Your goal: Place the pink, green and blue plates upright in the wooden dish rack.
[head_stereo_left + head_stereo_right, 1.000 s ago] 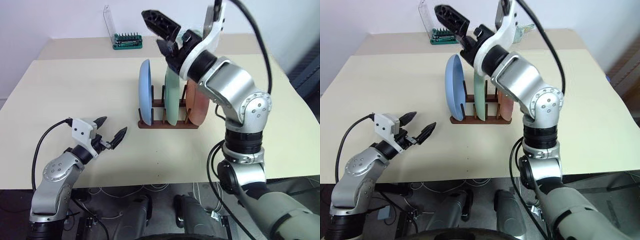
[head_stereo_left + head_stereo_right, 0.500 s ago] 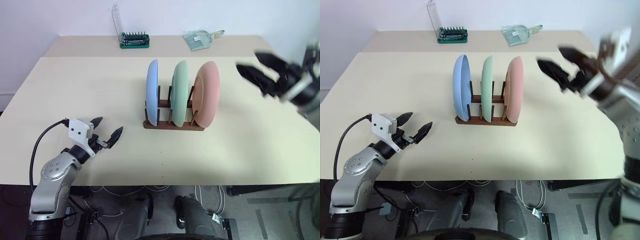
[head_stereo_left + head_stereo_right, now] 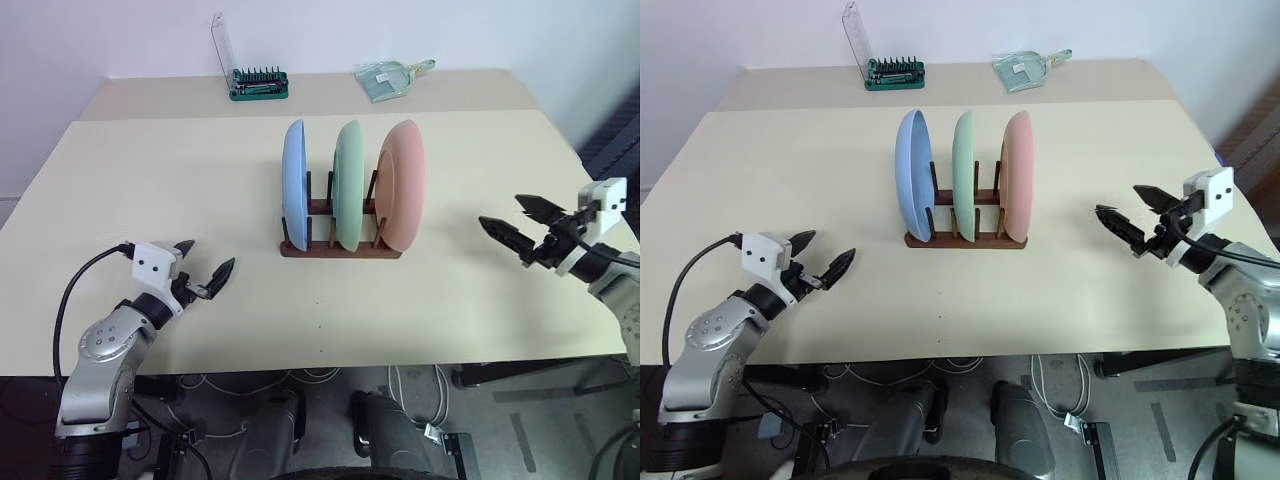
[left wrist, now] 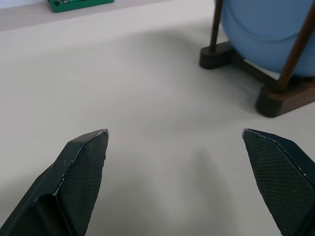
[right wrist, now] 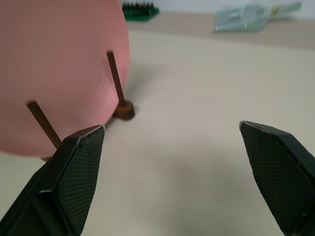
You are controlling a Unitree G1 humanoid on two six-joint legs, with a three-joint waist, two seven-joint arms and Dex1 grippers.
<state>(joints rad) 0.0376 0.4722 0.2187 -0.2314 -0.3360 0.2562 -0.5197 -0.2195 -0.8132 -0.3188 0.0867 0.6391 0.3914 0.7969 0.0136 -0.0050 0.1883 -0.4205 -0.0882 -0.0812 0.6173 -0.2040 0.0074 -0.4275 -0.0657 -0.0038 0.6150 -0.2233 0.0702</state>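
Observation:
The wooden dish rack [image 3: 340,250] stands mid-table with three plates upright between its pegs: blue plate [image 3: 293,180] on the left, green plate [image 3: 348,180] in the middle, pink plate [image 3: 402,183] on the right. My left gripper [image 3: 205,270] hovers open and empty over the table's near left, well short of the rack. At the near right, my right gripper [image 3: 520,222] is open and empty too, pointing toward the pink plate [image 5: 54,73] from some distance. The left wrist view catches the blue plate [image 4: 266,34] and the rack's foot [image 4: 275,98].
A green screwdriver-bit set [image 3: 258,82] with a clear raised lid and a clear plastic packet [image 3: 390,78] lie at the table's far edge. The cream table [image 3: 150,190] ends close below both grippers.
My right arm swung from above the rack out to the right and down to well above the table, leaving all three plates standing. The left gripper drifted slightly left.

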